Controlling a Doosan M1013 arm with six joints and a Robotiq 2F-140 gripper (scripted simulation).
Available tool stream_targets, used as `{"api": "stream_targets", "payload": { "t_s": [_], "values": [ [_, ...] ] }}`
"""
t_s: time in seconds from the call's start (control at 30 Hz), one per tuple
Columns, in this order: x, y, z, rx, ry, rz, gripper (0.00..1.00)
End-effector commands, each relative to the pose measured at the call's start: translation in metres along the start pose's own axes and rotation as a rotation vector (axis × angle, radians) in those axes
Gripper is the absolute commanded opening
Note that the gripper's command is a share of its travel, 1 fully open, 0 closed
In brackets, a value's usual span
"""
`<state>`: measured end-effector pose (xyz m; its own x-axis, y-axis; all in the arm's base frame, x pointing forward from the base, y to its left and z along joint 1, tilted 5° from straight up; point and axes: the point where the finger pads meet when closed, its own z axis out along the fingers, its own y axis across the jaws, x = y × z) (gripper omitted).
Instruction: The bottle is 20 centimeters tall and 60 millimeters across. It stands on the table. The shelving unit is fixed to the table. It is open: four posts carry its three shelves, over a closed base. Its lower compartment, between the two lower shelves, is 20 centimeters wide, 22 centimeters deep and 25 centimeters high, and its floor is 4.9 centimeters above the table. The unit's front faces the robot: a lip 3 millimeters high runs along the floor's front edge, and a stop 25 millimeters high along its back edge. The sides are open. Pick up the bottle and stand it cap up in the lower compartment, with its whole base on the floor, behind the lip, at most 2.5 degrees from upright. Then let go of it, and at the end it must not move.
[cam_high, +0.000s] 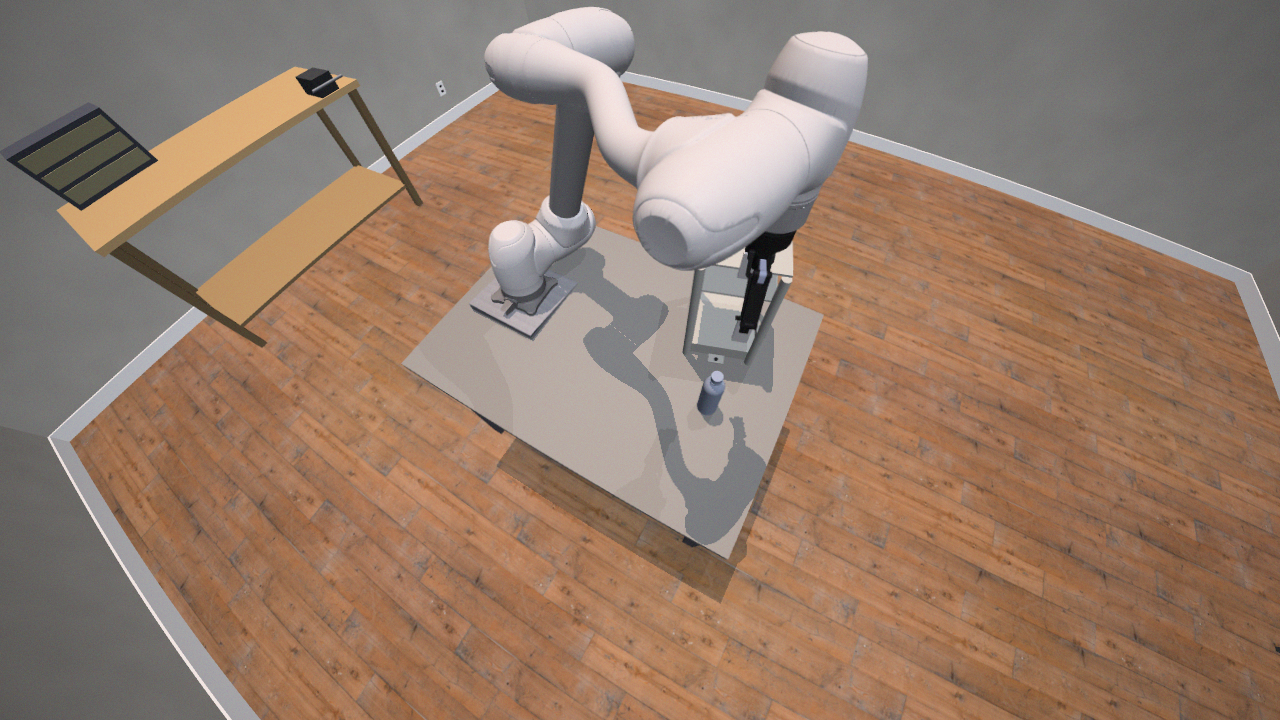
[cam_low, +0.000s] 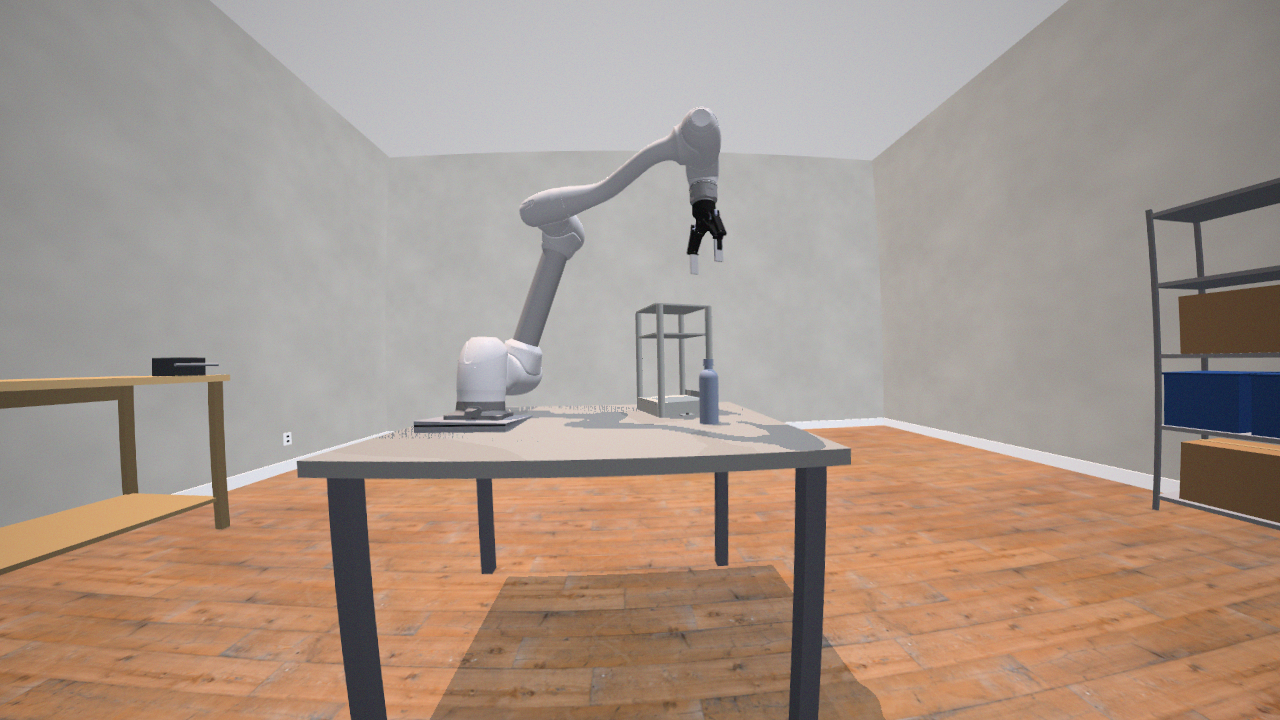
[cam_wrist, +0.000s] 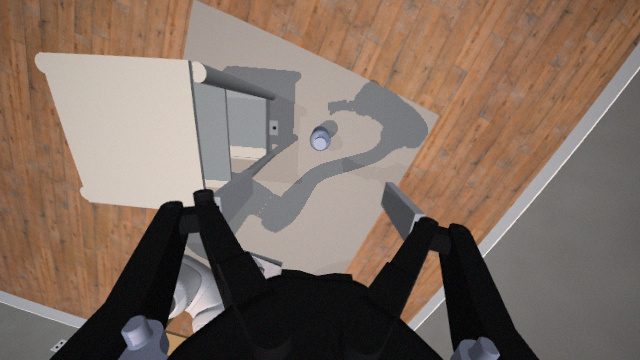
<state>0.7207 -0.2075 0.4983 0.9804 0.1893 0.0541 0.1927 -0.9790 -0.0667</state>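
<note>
The blue-grey bottle (cam_high: 709, 395) (cam_low: 708, 398) (cam_wrist: 320, 139) stands upright, cap up, on the table (cam_high: 537, 385) (cam_low: 572, 467) (cam_wrist: 325, 235), just outside the shelving unit. The open shelving unit (cam_high: 723, 350) (cam_low: 660, 358) (cam_wrist: 125, 130) stands beside it; its lower compartment shows no object in the top view, where the arm and gripper hide part of the unit. My gripper (cam_high: 746, 325) (cam_low: 706, 258) (cam_wrist: 318, 187) is open and empty. It points down, well above the bottle's cap and higher than the unit's top. In the wrist view the bottle shows beyond the fingertips, between their directions.
A small plate with a dark dot (cam_high: 716, 359) (cam_wrist: 274, 128) lies at the unit's foot, on the bottle's side. The arm's base (cam_high: 519, 268) (cam_low: 481, 376) is on the table's other side. A wooden workbench (cam_high: 205, 152) and a metal rack (cam_low: 1154, 358) stand away from the table.
</note>
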Motion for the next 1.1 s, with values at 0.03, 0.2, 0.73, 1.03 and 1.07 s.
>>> {"api": "stream_targets", "payload": {
  "t_s": [0.03, 0.2, 0.73, 1.03, 1.07],
  "values": [
    [0.000, 0.000, 0.000, 0.000, 0.000, 0.000, 1.00],
    [0.000, 0.000, 0.000, 0.000, 0.000, 0.000, 1.00],
    [0.001, 0.000, 0.014, 0.000, 0.000, 0.000, 0.48],
    [0.003, 0.000, 0.033, 0.000, 0.000, 0.000, 0.48],
    [0.003, 0.000, 0.034, 0.000, 0.000, 0.000, 0.48]
  ]
}}
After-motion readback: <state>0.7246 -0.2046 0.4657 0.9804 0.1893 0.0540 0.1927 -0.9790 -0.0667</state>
